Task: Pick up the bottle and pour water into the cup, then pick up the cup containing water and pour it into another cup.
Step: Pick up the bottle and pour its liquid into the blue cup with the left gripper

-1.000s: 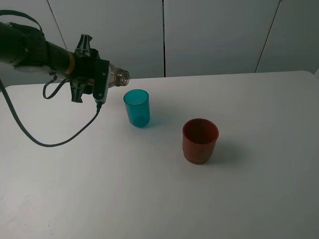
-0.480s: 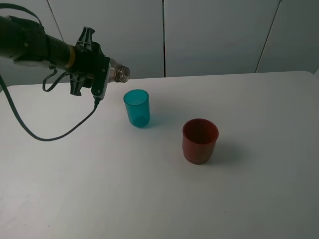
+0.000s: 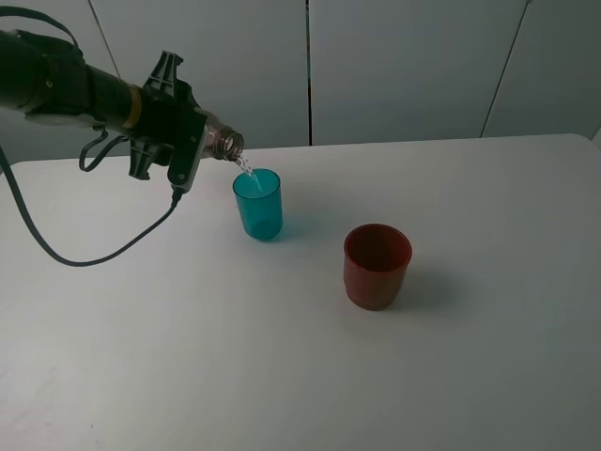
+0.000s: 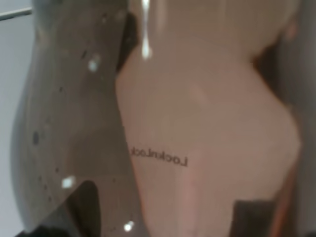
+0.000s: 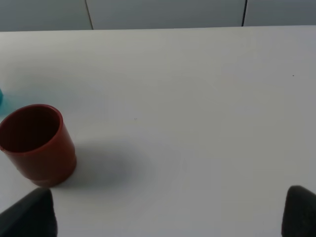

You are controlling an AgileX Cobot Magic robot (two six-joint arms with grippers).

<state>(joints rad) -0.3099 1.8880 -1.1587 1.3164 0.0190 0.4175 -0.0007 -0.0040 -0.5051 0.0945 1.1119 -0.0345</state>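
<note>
The bottle (image 3: 223, 142) is tipped neck-down over the cup (image 3: 257, 203), a teal tumbler, and a thin stream of water (image 3: 246, 169) runs from its mouth into it. My left gripper (image 3: 197, 143) is shut on the bottle's body, up and to the left of the tumbler. In the left wrist view the bottle (image 4: 197, 123) fills the frame, clear and brownish with printed lettering. The other cup (image 3: 377, 266), red-brown, stands upright to the tumbler's right and nearer the front. The right wrist view shows this red cup (image 5: 37, 143) ahead of my right gripper (image 5: 165, 215), which is open with nothing between its fingertips.
A white table (image 3: 488, 357) carries both cups, with grey wall panels (image 3: 404, 66) behind its far edge. A black cable (image 3: 113, 254) hangs from the left arm in a loop above the tabletop. A sliver of the teal cup (image 5: 1, 98) shows at the right wrist view's edge.
The left arm has tipped the bottle's neck further down above the teal cup, and water now flows from it. Both cups stand where they were.
</note>
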